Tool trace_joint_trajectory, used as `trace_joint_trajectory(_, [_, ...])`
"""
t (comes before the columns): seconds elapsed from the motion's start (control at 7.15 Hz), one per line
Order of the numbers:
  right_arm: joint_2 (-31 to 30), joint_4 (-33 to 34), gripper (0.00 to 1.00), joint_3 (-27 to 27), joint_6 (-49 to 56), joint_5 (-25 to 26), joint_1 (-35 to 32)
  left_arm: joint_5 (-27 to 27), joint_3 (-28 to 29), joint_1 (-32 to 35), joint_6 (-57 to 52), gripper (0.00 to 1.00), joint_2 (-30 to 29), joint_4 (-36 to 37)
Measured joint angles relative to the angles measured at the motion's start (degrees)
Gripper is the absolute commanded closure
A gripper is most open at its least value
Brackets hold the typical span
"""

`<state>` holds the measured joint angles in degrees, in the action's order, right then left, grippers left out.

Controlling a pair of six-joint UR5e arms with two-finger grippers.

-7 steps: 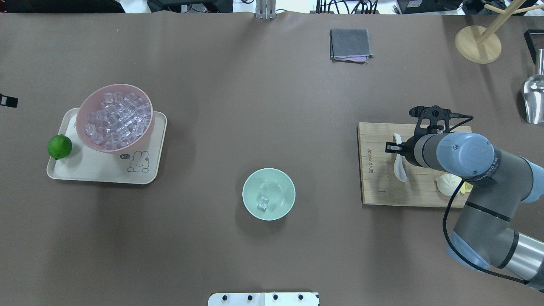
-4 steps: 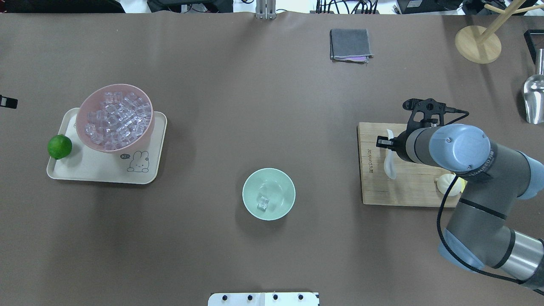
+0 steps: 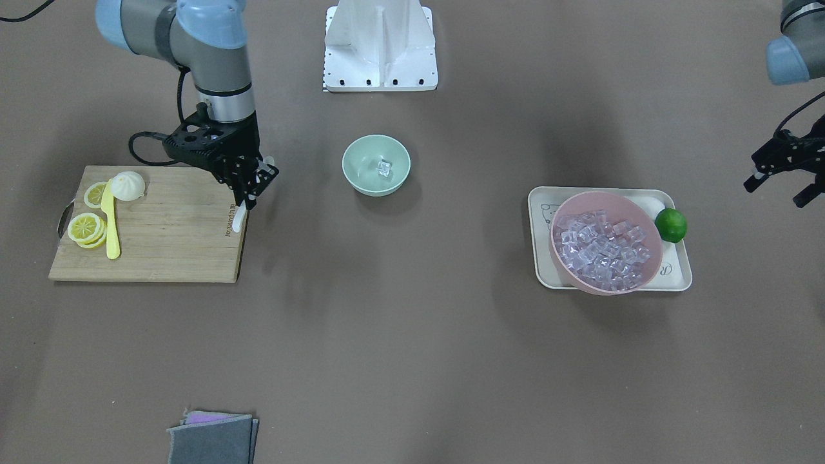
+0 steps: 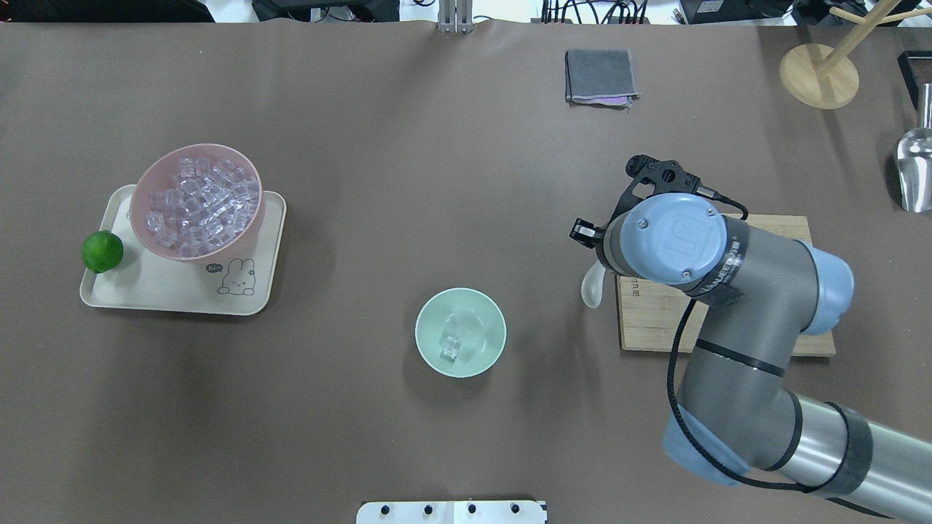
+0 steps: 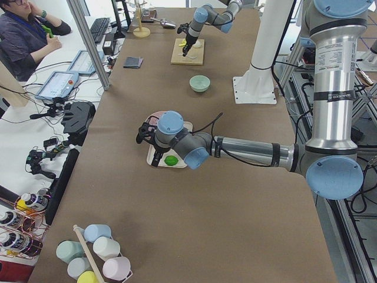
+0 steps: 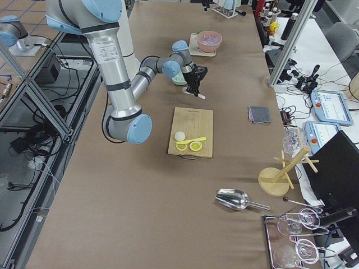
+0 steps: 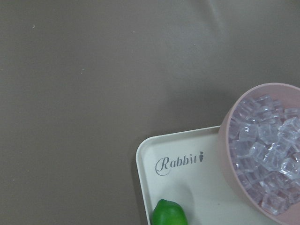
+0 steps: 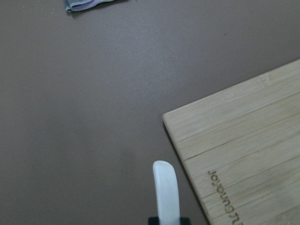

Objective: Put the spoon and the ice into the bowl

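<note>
Between the right gripper's (image 3: 250, 188) jaws hangs the spoon (image 4: 591, 288), seemingly pinched.

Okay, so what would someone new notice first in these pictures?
The right end effector, holding a white spoon just past the cutting board's edge, on the side facing the mint-green bowl with one ice cube inside. Then the pink bowl heaped with ice cubes on a cream tray on the robot's left, a lime beside it.

The white spoon (image 4: 592, 286) is held aloft right of centre. The mint-green bowl (image 4: 426, 320) stands upright at lower centre, one clear ice cube (image 4: 451, 348) inside.
</note>
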<state>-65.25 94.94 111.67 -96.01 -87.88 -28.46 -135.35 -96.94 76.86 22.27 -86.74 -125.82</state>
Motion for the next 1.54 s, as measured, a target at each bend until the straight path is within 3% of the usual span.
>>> trace_joint_trajectory(0.42, [10.54,12.9,1.0,-1.8,-13.65,7.64,8.53,0.08,3.74,6.87,-13.83,0.02,0.95,7.48])
trace_joint_trajectory(0.84, [18.48,15.64,1.0,-10.76,-21.47,13.92,12.06,0.07,5.03,7.82,-14.87,0.02,1.26,7.85])
trace_joint_trajectory(0.98, [19.5,15.75,0.62,-12.44,-22.21,15.33,12.61,0.03,5.16,7.84,-14.89,0.02,1.32,7.86])
trace_joint_trajectory(1.12, [19.9,15.81,0.14,-13.17,-22.42,16.51,13.11,-0.01,5.22,7.86,-14.89,0.02,1.43,7.87])
trace_joint_trajectory(1.26, [20.02,15.91,0.0,-13.44,-22.33,17.83,13.63,-0.05,5.23,7.86,-14.89,0.02,1.56,7.87])
trace_joint_trajectory(1.54, [20.04,16.29,0.0,-13.41,-21.76,20.95,14.58,-0.03,5.21,7.86,-14.89,0.02,1.61,7.93])
